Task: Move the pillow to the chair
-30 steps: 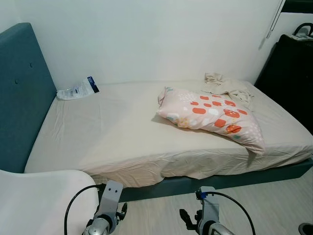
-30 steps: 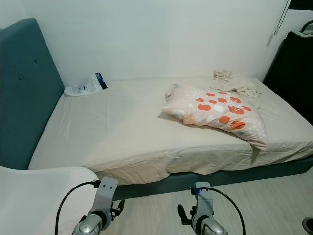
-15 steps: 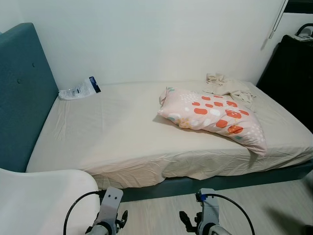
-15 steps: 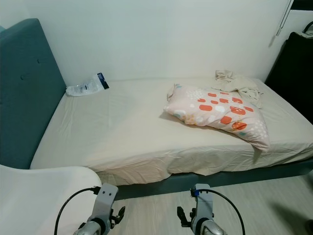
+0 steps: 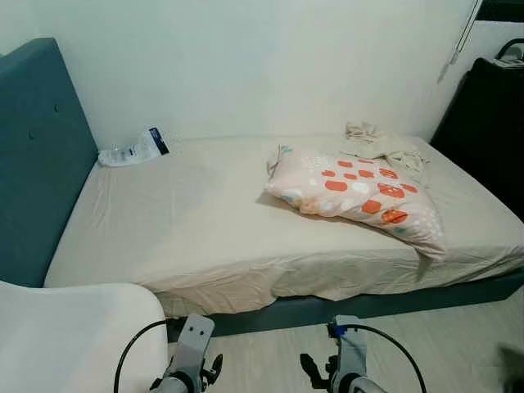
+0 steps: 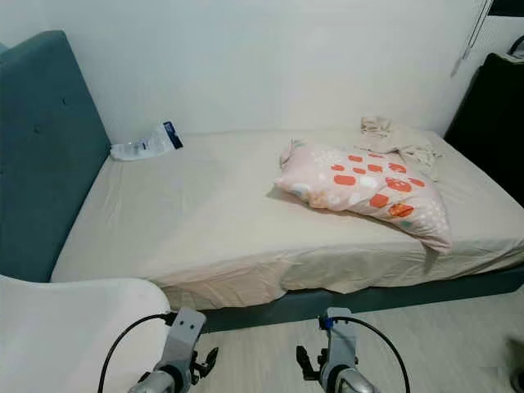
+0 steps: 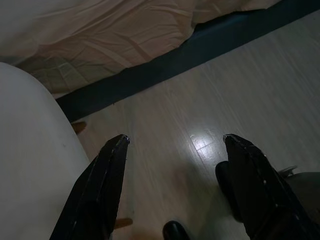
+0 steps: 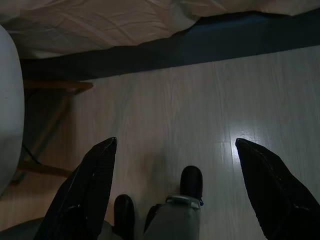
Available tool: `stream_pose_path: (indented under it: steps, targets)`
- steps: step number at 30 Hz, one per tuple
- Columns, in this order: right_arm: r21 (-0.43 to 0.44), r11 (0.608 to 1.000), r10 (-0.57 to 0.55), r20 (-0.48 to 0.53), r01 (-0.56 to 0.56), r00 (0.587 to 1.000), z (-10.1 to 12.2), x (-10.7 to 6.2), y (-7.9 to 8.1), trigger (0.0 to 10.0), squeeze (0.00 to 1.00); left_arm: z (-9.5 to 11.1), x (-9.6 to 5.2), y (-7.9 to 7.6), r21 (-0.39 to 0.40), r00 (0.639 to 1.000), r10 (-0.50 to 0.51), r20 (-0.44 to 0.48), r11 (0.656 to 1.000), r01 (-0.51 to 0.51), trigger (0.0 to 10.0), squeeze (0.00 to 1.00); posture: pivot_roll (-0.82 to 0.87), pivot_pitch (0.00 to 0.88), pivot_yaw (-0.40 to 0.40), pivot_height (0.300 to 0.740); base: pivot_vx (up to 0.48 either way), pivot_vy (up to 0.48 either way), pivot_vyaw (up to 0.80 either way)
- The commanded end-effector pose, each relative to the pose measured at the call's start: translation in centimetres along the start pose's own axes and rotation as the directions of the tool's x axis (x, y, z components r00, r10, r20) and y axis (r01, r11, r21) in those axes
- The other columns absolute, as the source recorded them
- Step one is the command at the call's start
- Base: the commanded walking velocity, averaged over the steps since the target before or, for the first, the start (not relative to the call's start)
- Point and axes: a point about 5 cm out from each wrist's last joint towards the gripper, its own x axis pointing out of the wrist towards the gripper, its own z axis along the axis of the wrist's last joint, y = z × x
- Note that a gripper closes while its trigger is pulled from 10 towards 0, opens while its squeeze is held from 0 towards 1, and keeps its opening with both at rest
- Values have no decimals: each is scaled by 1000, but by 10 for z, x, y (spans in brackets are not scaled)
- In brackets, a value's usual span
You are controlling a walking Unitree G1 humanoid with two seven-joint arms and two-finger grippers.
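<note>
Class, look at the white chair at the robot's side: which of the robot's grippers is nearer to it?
Left. The left gripper hangs low right beside the white chair, its fingers open over the floor. The right gripper, also open, hangs farther to the robot's right, away from the chair.

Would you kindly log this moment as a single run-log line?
stage: pre-approach | pillow: on bed, untouched | chair: robot's left | left gripper: open, over floor | right gripper: open, over floor
</note>
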Motion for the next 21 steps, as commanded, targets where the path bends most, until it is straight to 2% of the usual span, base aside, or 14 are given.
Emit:
stream_pose_path:
  steps: [1, 21]
  targets:
    - [10, 1000, -7, 0, 7, 1000, -2, -1, 0, 10000, 0, 1, 0, -3, 7, 1000, -13, 7, 1000, 13, 10000, 0, 26, 15, -22, 740, 0, -266, 0]
    - [10, 1000, -4, 1, 4, 1000, -1, 0, 1, 10000, 0, 3, 1, -3, 0, 1000, -16, 13, 1000, 16, 10000, 0, 26, 14, -22, 740, 0, -271, 0]
